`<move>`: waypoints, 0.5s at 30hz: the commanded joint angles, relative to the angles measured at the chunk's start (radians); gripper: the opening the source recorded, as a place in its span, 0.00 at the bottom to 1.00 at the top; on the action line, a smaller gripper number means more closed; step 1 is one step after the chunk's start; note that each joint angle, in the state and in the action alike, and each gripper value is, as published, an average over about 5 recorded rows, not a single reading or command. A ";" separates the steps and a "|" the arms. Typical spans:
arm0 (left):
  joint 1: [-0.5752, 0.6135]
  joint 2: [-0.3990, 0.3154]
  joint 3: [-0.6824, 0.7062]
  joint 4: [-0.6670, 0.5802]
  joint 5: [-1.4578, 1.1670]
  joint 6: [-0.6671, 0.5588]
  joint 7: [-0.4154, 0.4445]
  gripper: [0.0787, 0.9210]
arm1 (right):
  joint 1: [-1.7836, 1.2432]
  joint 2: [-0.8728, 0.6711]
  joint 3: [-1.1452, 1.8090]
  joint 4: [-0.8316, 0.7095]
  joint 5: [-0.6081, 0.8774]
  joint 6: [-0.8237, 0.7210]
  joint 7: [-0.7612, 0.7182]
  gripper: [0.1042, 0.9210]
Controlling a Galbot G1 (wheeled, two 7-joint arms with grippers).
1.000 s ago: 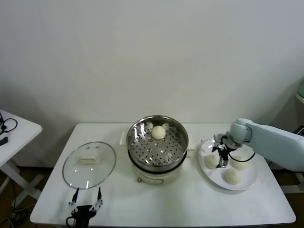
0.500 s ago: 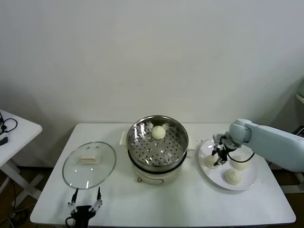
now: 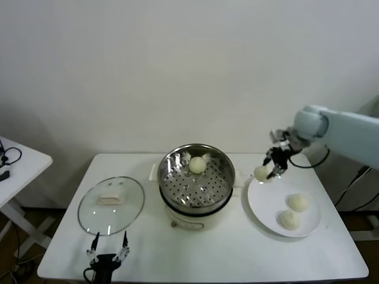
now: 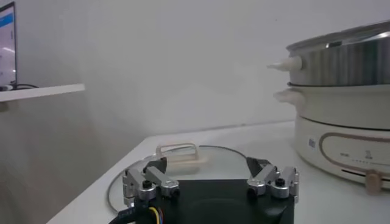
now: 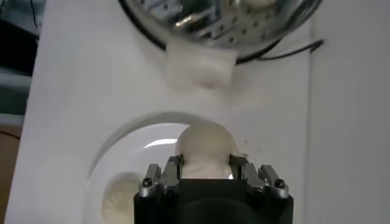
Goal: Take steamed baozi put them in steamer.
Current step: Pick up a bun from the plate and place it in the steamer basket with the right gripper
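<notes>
My right gripper (image 3: 267,170) is shut on a cream-white baozi (image 3: 261,173) and holds it in the air above the left edge of the white plate (image 3: 269,207). In the right wrist view the baozi (image 5: 205,148) sits pinched between the fingers. Two more baozi (image 3: 298,202) (image 3: 289,219) lie on the plate. One baozi (image 3: 197,164) lies at the back of the shiny steel steamer (image 3: 222,180), left of the gripper. The steamer also shows in the right wrist view (image 5: 280,24). My left gripper (image 3: 108,248) is open and empty near the table's front edge.
A flat glass lid (image 3: 111,205) with a cream handle lies left of the steamer, just beyond the left gripper. The steamer stands on a cream pot base (image 3: 195,218). A small white side table (image 3: 15,165) stands at the far left.
My right gripper has closed on a baozi on the plate and lifted it up and slightly back. The plate now holds two baozi. The left arm has not moved.
</notes>
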 commanded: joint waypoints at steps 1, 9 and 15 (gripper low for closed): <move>0.002 0.001 0.001 -0.005 -0.001 0.000 0.001 0.88 | 0.264 0.141 -0.013 0.177 0.281 -0.094 0.025 0.54; 0.001 0.000 -0.002 -0.012 -0.008 0.003 0.001 0.88 | 0.025 0.320 0.126 0.156 0.221 -0.225 0.182 0.54; -0.002 -0.003 -0.005 -0.015 -0.009 0.008 0.001 0.88 | -0.119 0.427 0.151 0.086 0.140 -0.254 0.231 0.54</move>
